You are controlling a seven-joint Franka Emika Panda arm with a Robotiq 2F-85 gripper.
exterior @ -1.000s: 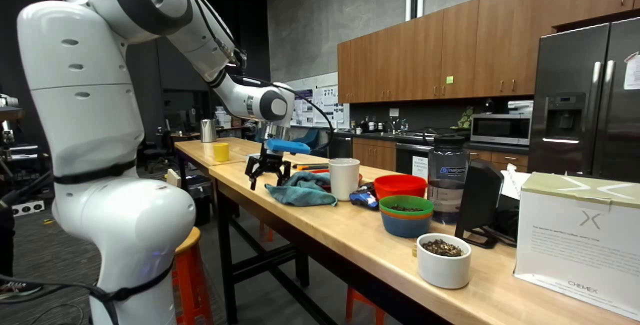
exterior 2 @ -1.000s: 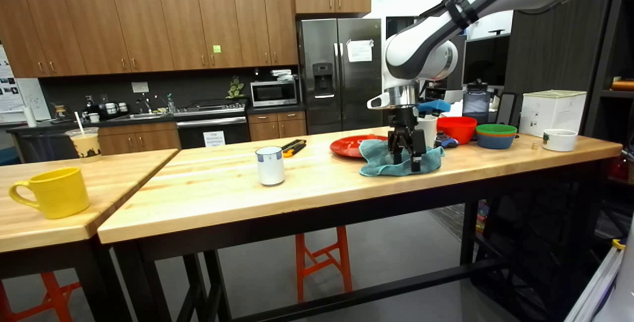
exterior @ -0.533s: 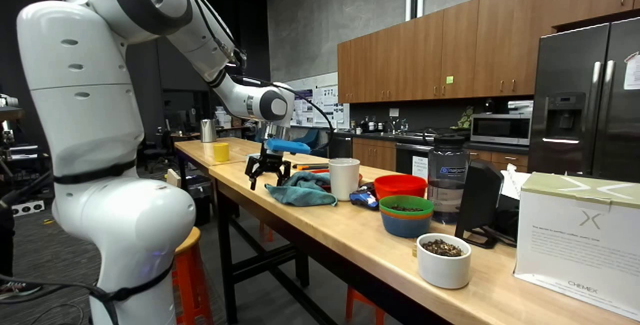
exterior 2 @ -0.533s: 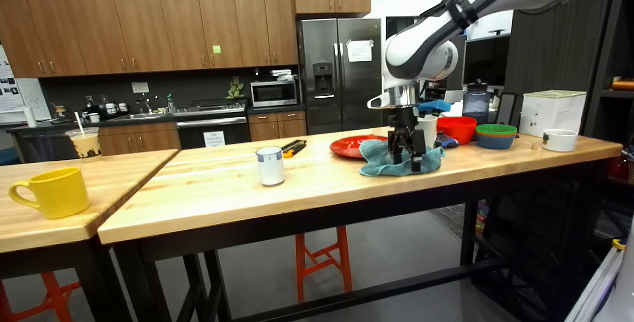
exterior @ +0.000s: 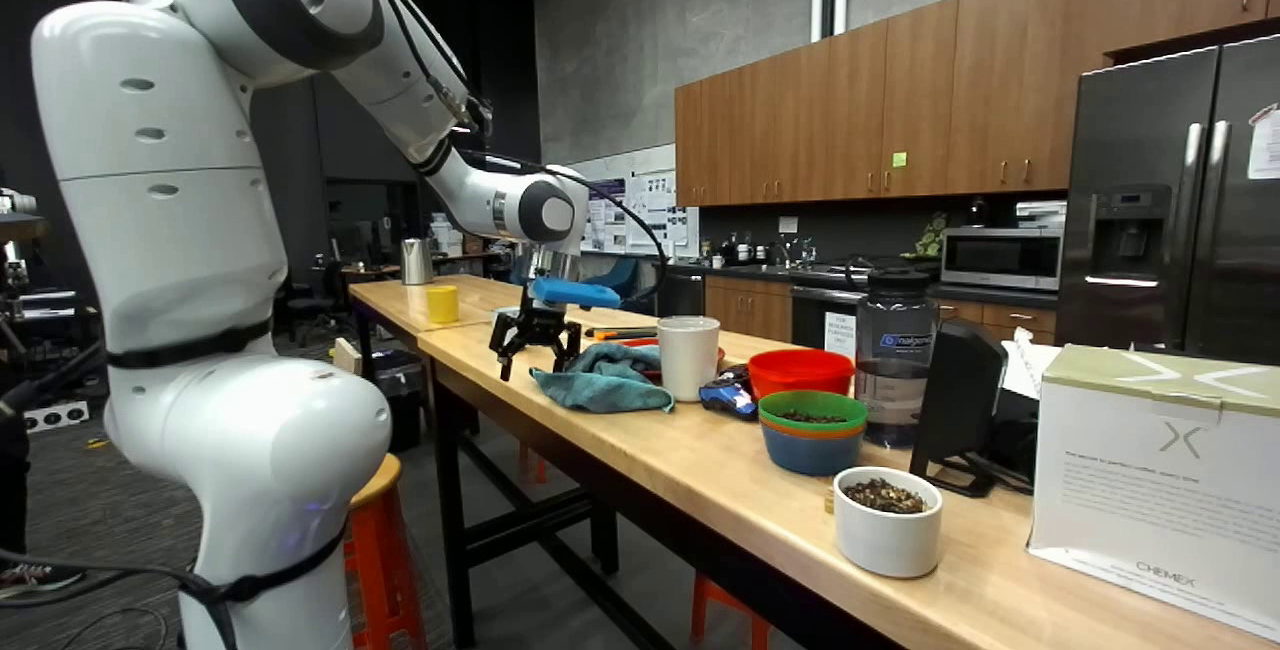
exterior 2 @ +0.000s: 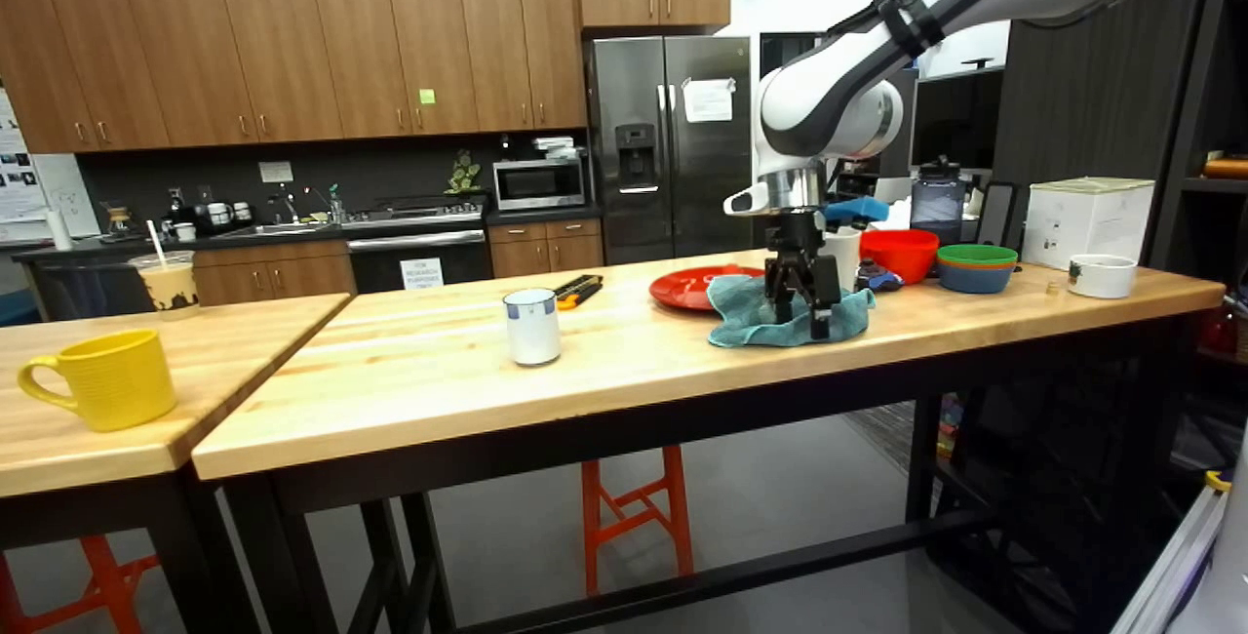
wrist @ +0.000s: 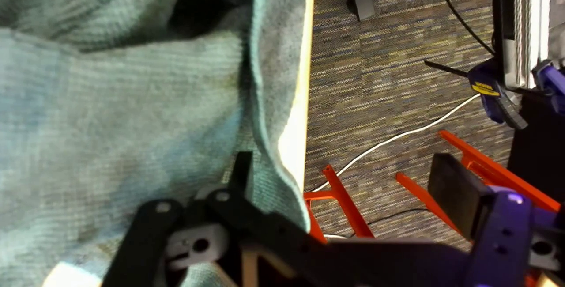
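Note:
A crumpled teal cloth (exterior: 603, 390) lies near the table's front edge, and it also shows in an exterior view (exterior 2: 746, 307). My black gripper (exterior: 537, 366) is open and empty, pointing down at the cloth's side. In an exterior view the gripper (exterior 2: 799, 322) is in front of the cloth. In the wrist view the fingers (wrist: 351, 179) are wide apart. One finger is over or against the cloth (wrist: 123, 110); I cannot tell if it touches. The other finger is out past the table edge, over the floor.
A white cup (exterior: 689, 360), a red plate (exterior 2: 687, 290), a red bowl (exterior: 800, 370), stacked bowls (exterior: 812, 440) and a dark water bottle (exterior: 893, 360) stand near the cloth. A white mug (exterior 2: 532, 327) and yellow mug (exterior 2: 115, 380) stand farther off. Orange stools (wrist: 346, 203) are below the table edge.

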